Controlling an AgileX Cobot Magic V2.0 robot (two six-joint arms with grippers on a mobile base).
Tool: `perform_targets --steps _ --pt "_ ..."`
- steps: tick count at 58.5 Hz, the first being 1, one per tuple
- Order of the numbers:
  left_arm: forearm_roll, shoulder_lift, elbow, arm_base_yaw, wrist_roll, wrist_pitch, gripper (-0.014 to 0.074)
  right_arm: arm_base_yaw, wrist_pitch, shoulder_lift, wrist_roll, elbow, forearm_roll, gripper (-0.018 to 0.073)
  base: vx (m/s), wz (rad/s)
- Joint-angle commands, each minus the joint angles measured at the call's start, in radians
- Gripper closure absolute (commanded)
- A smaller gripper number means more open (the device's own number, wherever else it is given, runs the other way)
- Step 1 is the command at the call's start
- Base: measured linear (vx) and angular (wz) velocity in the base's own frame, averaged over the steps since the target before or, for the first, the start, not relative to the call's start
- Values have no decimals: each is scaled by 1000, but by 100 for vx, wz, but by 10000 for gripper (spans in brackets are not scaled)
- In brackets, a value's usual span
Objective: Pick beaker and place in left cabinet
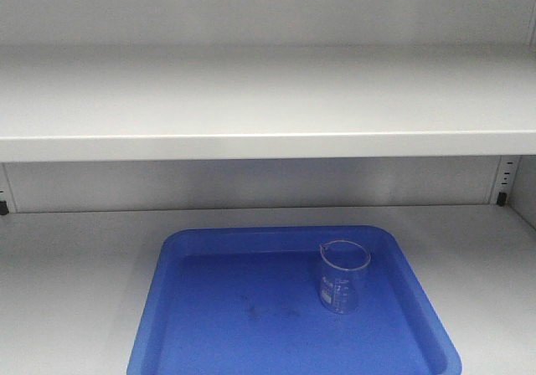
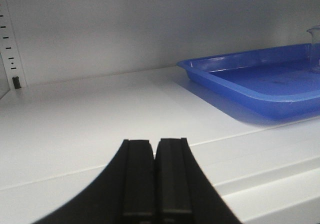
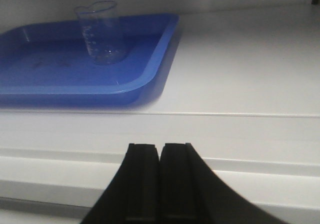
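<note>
The beaker (image 1: 343, 276) stands upright inside the blue tray (image 1: 209, 245), toward the tray's right side and a little back from its middle, with its flared rim and pouring lip up and the white printed marks facing forward. The tray sits flat on the lower shelf (image 1: 75, 266) of the left cabinet (image 1: 268, 182), whose pale grey back wall runs behind it; another grey shelf (image 1: 268, 99) spans the space above, and a slotted rail with a small dark clip shows at the far right of the back wall (image 1: 502, 182). Neither arm touches the glass. From the left wrist view, the left gripper (image 2: 155, 181) hovers low over the front of the shelf with its two black fingers (image 2: 137, 179) pressed together, nothing between them; the tray lies off to its right, well apart, and only the beaker's edge (image 2: 315, 46) peeks in at the frame's right border. From the right wrist view, the right gripper (image 3: 161, 184) hangs just in front of the shelf's front edge, its fingers (image 3: 177, 181) likewise closed on nothing, with the tray (image 3: 150, 59) and the beaker (image 3: 100, 34) ahead and to its left, clear of the fingertips. Faint dark smudges mark the tray floor (image 1: 268, 312) left of the beaker.
</note>
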Motion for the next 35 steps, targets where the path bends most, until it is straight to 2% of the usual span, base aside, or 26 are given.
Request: perform_targets --steps 1,6,12,17,29,35 --pt "-8 -18 16 -4 -3 -84 595 -47 -129 -46 -14 29 49 568 0 0" --pt "-8 -18 16 -4 -3 -84 595 -118 -135 -112 17 85 50 568 0 0" --pt "-8 -19 16 -4 -3 -83 595 -161 -157 -139 21 150 51 568 0 0" --pt "-8 -19 16 -4 -3 -84 595 -168 -111 -138 19 160 40 568 0 0" --pt "-8 -19 16 -4 -3 -84 595 -167 -127 -138 19 160 -9 568 0 0" --pt "-8 -19 16 -4 -3 -84 595 -167 -127 -138 19 160 -72 568 0 0"
